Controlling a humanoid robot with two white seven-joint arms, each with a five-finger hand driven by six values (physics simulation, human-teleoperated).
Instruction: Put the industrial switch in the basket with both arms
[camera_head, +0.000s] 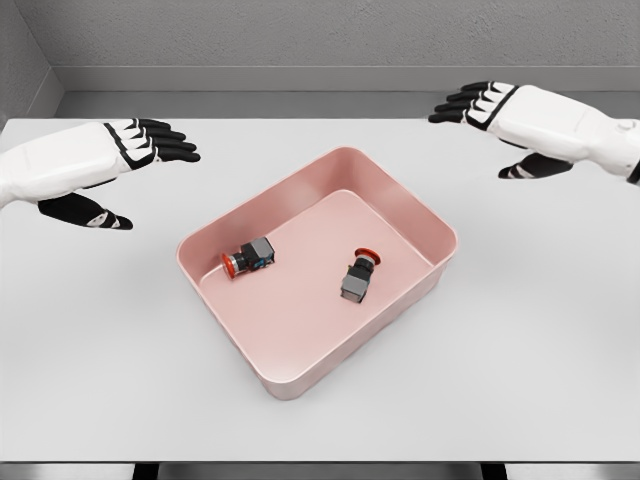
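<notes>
A pink rectangular basket (420, 210) sits turned at an angle in the middle of the white table. Two industrial switches lie on its floor. One switch (249, 258), grey and black with a red cap, rests on its side near the left wall. The other switch (358, 276) lies toward the right, red button pointing up and away. My left hand (140, 150) hovers over the table left of the basket, fingers spread and holding nothing. My right hand (490, 110) hangs at the upper right, beyond the basket's far corner, fingers also extended and empty.
The white table (100, 350) reaches from the grey back wall to the front edge at the bottom of the view. Nothing else stands on it besides the basket.
</notes>
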